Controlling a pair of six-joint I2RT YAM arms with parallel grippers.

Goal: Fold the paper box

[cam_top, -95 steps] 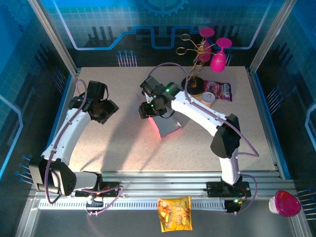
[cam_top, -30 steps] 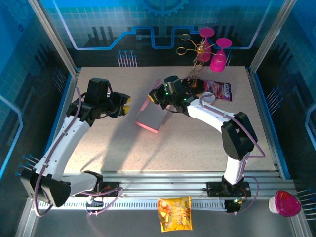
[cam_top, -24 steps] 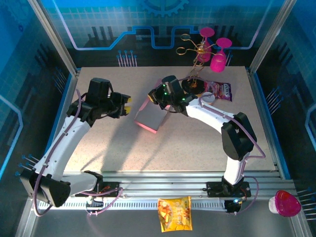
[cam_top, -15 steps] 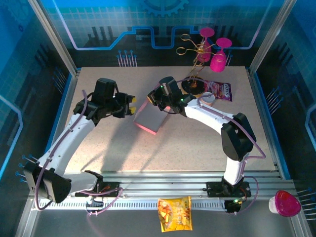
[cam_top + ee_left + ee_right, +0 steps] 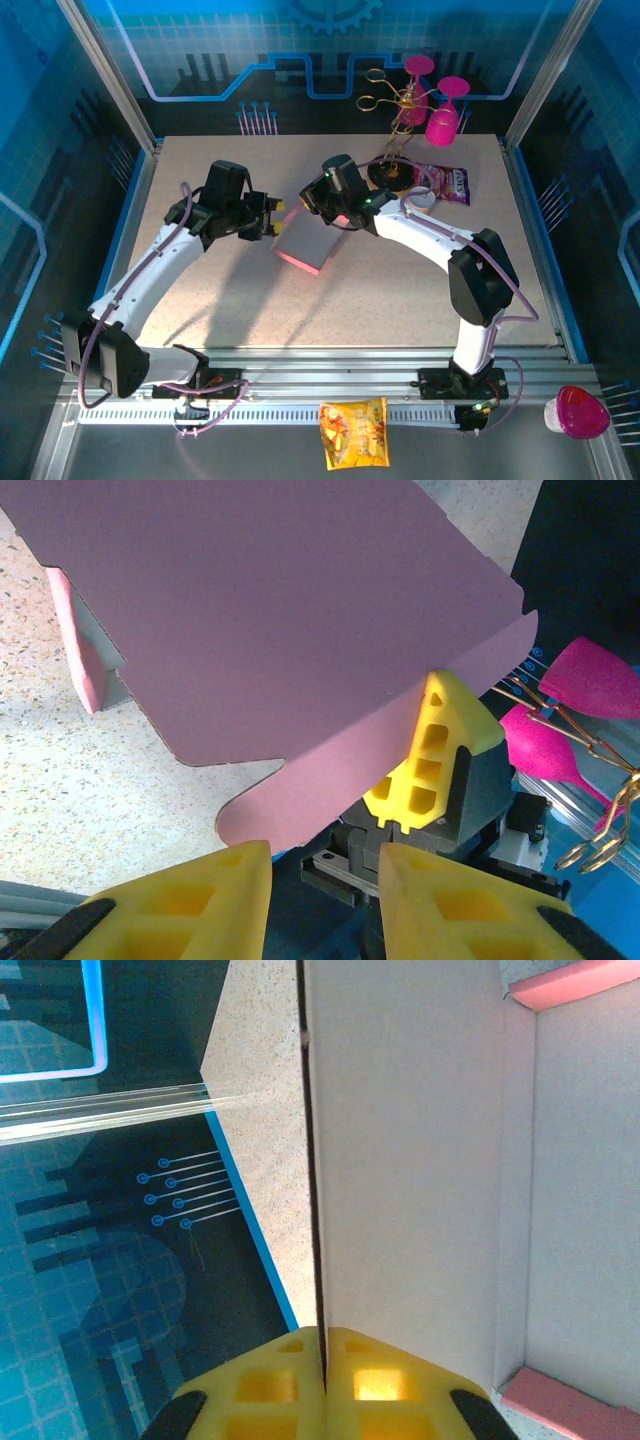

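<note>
Speckled beige tabletop [image 5: 380, 300], brightly lit from above with soft shadows, blue wall panels printed with circuit lines [image 5: 230, 70] on three sides, silver aluminium corner posts [image 5: 108, 75], ribbed aluminium rails [image 5: 330, 378] along the near edge

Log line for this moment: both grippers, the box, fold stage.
right gripper: shut on paper box panel edge | left gripper: open, close to paper box, not gripping | stage: fold unfinished

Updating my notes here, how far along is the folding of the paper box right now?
Partly done: the paper box is creased, small end flaps bent up. In hand: the right gripper pinches one panel's edge, holding it tilted up; the left gripper hangs open beside it, not gripping. Left: closing the walls into a box shape.
</note>
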